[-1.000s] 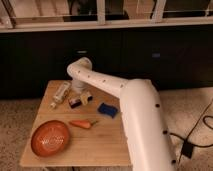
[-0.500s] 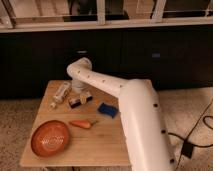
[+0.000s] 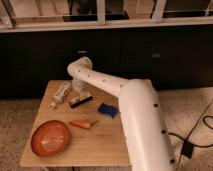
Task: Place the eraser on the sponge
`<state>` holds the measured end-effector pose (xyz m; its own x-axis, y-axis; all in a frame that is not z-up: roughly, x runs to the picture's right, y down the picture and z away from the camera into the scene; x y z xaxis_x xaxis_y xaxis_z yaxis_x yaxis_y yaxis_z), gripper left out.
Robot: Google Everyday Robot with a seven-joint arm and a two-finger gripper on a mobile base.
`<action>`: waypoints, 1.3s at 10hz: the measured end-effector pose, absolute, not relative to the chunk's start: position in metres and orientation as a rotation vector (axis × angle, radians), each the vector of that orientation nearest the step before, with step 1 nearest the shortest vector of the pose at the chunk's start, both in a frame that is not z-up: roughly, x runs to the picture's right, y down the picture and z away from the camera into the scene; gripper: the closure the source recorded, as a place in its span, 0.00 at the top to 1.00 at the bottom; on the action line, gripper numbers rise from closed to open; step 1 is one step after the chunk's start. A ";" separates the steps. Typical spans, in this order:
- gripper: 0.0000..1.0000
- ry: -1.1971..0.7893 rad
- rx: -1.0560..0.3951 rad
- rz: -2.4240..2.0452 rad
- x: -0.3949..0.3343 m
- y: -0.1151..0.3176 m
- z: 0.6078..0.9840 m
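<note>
Eraser [image 3: 76,102]: small flat block, dark base with a pale top. It lies slightly askew on the back half of the surface, left of centre, directly under the gripper. Apart from the sponge, not on it.

Sponge [image 3: 107,109]: dark blue squarish flat pad, lying flat near the eraser on its right and a little nearer the front. Its right edge sits close against the arm.

Gripper [image 3: 80,93]: pointed down at the eraser, at or just above its top. How far it is open, and whether it has hold of the eraser, cannot be told.

Arm [image 3: 137,120]: thick white limb. It enters at the lower right, rises leftward over the surface to a rounded elbow at the back, then drops to the gripper.

White bottle [image 3: 61,93]: tube-like, lying on its side just left of the eraser, tilted toward the back right.

Carrot [image 3: 81,123]: orange, lying crosswise in front of the eraser, near the middle of the surface.

Orange bowl [image 3: 50,138]: round and shallow, at the front left corner, just left of the carrot.

Surface [image 3: 100,145]: pale wooden tabletop carrying all of the above.

Surroundings: speckled floor [image 3: 17,117], dark cabinet fronts [image 3: 165,55] behind, and a black cable [image 3: 196,134] on the floor to the right.
</note>
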<state>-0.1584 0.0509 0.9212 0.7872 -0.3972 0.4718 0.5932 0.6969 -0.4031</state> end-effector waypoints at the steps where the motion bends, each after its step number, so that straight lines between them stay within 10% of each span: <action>1: 0.19 -0.365 -0.571 -0.566 -0.157 0.050 0.921; 5: 0.21 -0.366 -0.574 -0.566 -0.155 0.048 0.922; 10: 0.62 -0.366 -0.577 -0.562 -0.155 0.050 0.931; 13: 0.44 -0.363 -0.578 -0.557 -0.153 0.050 0.935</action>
